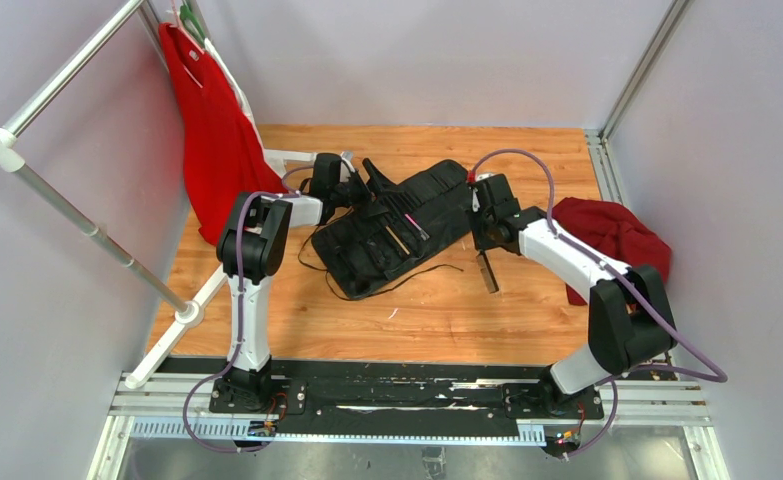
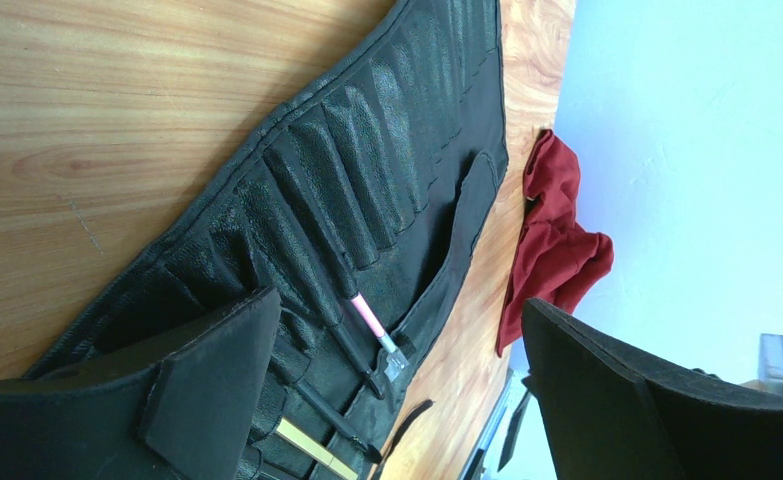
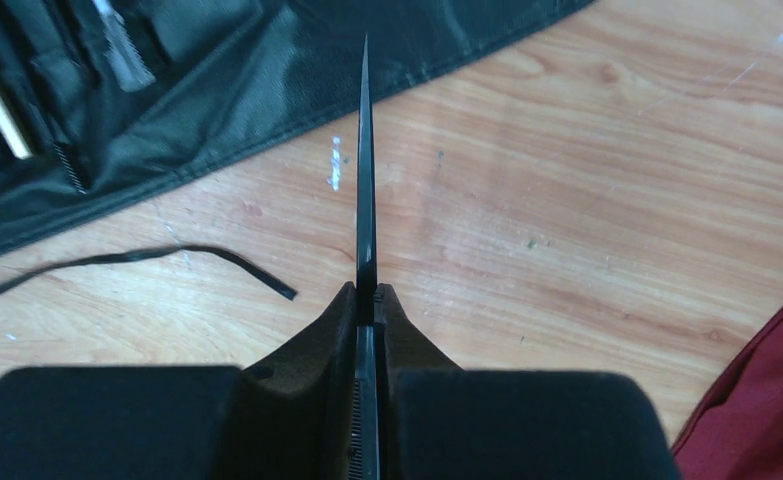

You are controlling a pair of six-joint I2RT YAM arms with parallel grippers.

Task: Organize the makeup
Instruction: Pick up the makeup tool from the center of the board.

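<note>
Slippage is looming as the chief danger: the right gripper is pinching a thin black makeup tool with its jaws drawn almost together. It is gripping the tool around its middle, so the long tapered part is sticking out unsupported over the bare wooden bench, just beside the edge of the black brush roll. If that tip is catching the roll's fabric or missing a slot mouth on the way in, the tool is likely twisting in the grip or dropping. The loose black cord lying nearby is offering something to snag. The left gripper is hanging over the roll's left end with its jaws standing wide and holding nothing, and a careless descent from there is risking a knock to the brushes seated below. The held tool is showing edge-on in the right wrist view, flat and blade-thin, narrowing to a sharp tip. Fine teeth are showing on the part between the pads, so it may be a small comb, though I cannot tell for sure. In the roll, a pink-shafted brush and a tan-shafted brush are sitting in nearby slots among several black ones, while many slots toward the other end are lying empty. A dark red cloth is lying well apart on the right.
</note>
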